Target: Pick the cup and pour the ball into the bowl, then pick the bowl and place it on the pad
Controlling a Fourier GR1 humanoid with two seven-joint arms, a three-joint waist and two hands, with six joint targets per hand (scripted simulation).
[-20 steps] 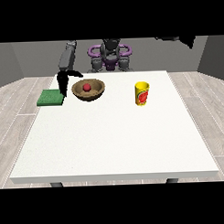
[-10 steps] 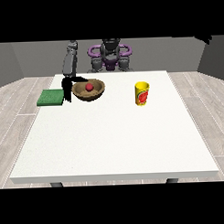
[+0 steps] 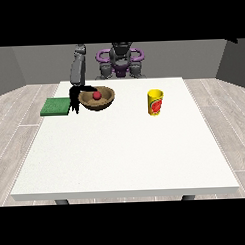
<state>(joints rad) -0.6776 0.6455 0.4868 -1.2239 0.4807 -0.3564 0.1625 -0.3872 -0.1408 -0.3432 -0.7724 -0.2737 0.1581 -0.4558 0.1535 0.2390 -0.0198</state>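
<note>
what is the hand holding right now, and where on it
The hand at the view's left is at the left rim of the wooden bowl; whether it grips cannot be told.

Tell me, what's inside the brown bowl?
A red ball sits inside the brown bowl. The bowl's bottom under the ball is covered, so nothing else can be seen there. The hand at the view's left is at the bowl's rim.

Bare grey-walled room, white table (image 3: 125, 154), plank floor (image 3: 14, 123)

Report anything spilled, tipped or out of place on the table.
Nothing stands out. The yellow cup stands upright, the red ball lies in the wooden bowl, and the green pad lies flat beside it.
</note>
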